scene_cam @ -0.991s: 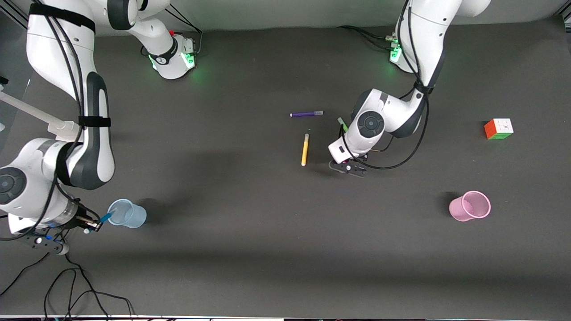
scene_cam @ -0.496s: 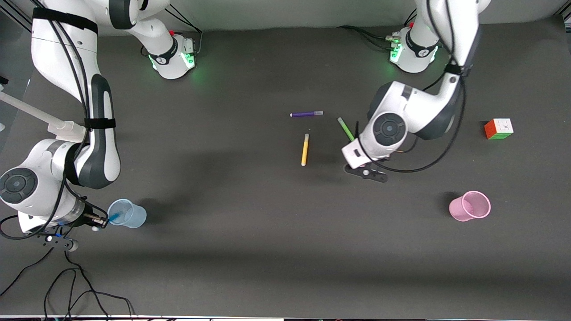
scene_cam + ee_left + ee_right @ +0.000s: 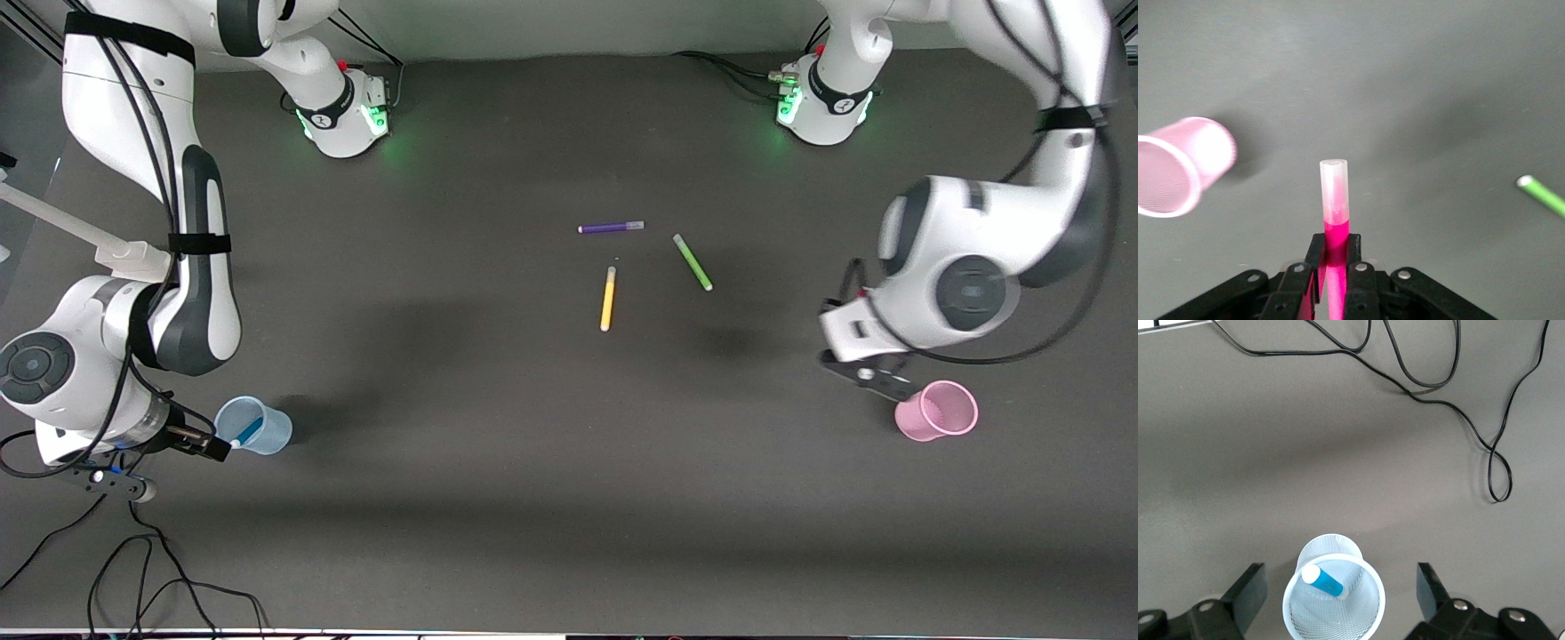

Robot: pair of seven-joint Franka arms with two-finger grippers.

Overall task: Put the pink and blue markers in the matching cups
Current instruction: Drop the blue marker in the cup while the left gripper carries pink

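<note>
The pale blue cup (image 3: 255, 426) stands near the right arm's end of the table, and the blue marker (image 3: 247, 433) leans inside it. In the right wrist view, the marker (image 3: 1325, 581) rests in the cup (image 3: 1333, 603), light cap up. My right gripper (image 3: 203, 442) is open, its fingers (image 3: 1249, 585) wide apart on either side of the cup. My left gripper (image 3: 876, 378) is shut on the pink marker (image 3: 1335, 200), pale cap pointing out, in the air just beside the pink cup (image 3: 938, 411). The pink cup also shows in the left wrist view (image 3: 1178, 167).
A purple pen (image 3: 611, 228), a yellow pen (image 3: 608, 298) and a green pen (image 3: 693, 261) lie mid-table. The green pen's tip shows in the left wrist view (image 3: 1541, 195). Black cables (image 3: 133, 569) trail off the table edge nearest the front camera, by the right gripper.
My left gripper has carried the pink marker from beside the pens to the pink cup. My right gripper has opened, and the blue marker now rests in the blue cup.
</note>
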